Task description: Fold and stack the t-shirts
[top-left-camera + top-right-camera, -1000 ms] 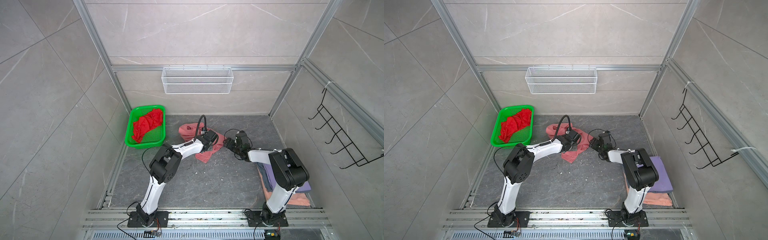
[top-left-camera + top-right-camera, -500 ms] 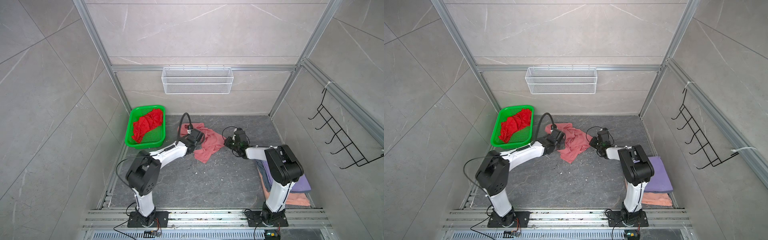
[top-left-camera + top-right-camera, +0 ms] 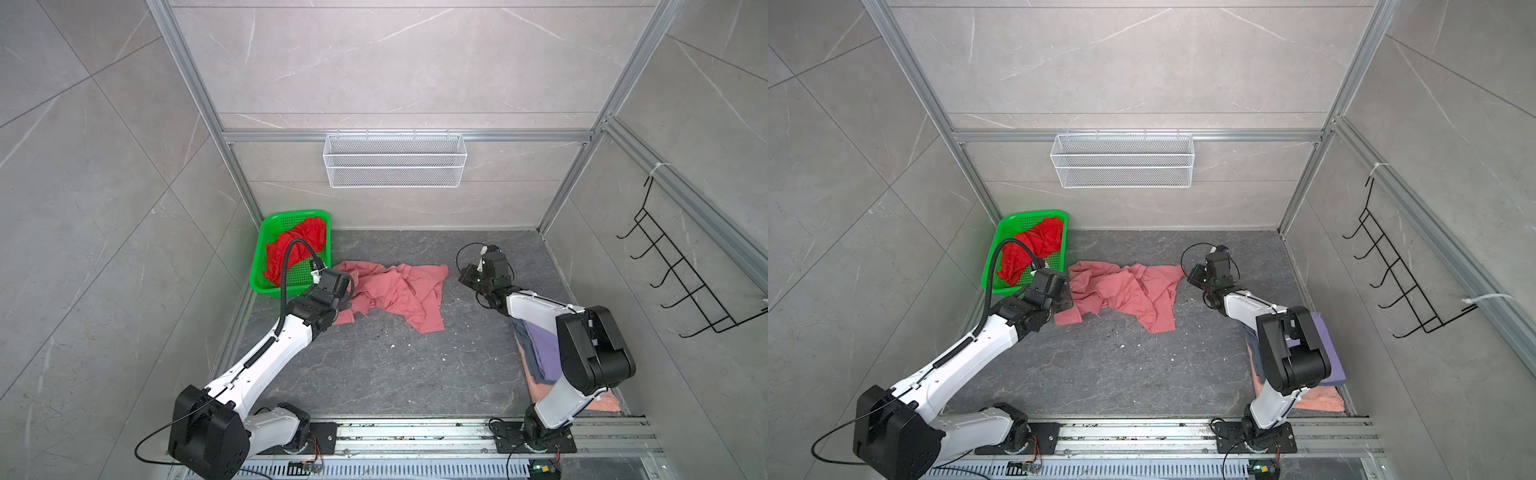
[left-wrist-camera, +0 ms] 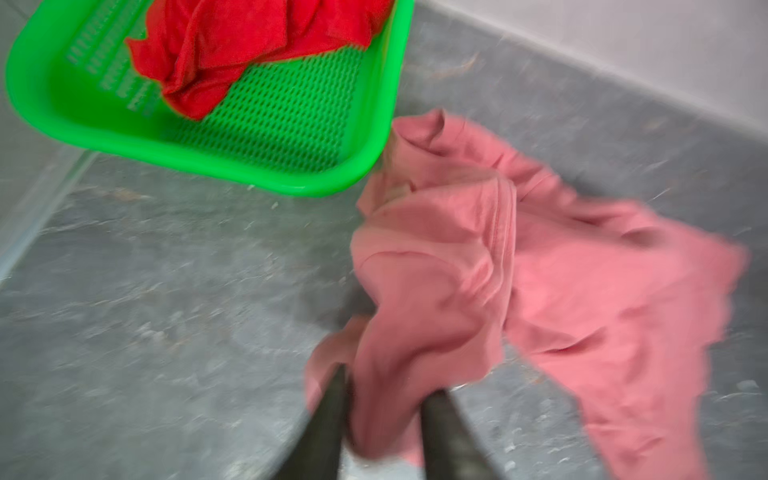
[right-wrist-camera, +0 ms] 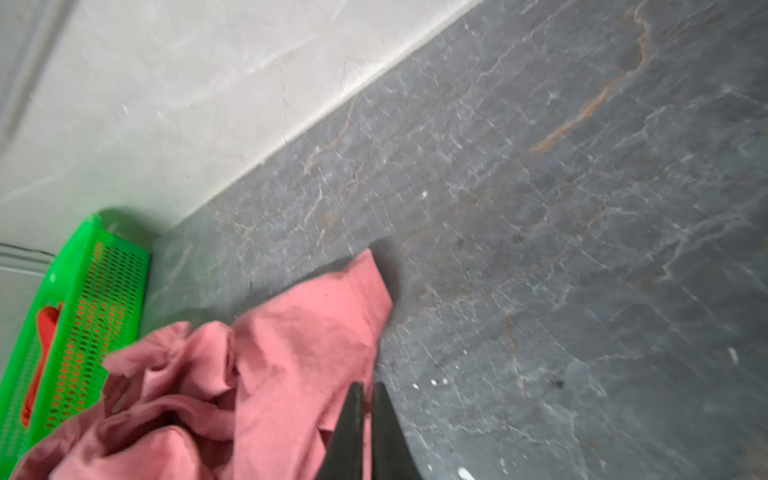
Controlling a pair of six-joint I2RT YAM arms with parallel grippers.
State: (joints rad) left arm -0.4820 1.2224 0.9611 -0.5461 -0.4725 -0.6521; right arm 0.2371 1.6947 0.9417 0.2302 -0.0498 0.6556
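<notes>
A salmon-pink t-shirt [image 3: 395,291] [image 3: 1125,291] lies crumpled and partly spread on the dark floor. My left gripper [image 3: 347,302] [image 4: 388,380] is at its left end beside the basket, jaws apart, with a loose fold of the pink cloth [image 4: 415,332] bulging between them. My right gripper [image 3: 462,277] [image 5: 368,386] is nearly shut and empty, above the floor just right of the shirt's right corner [image 5: 365,270]. A bright red t-shirt [image 3: 295,245] [image 4: 232,50] sits bunched in the green basket [image 3: 266,291]. Folded lavender [image 3: 540,349], grey-blue [image 3: 525,336] and peach [image 3: 606,405] t-shirts are stacked under the right arm.
A white wire basket [image 3: 395,166] hangs on the back wall. A black hook rack [image 3: 681,282] is on the right wall. An aluminium rail [image 3: 415,432] runs along the front edge. Small white crumbs dot the floor [image 3: 390,345].
The left arm swung left toward the basket, dragging the pink t-shirt's left end and spreading it, then its jaws parted. The right jaws closed in the air just right of the shirt.
</notes>
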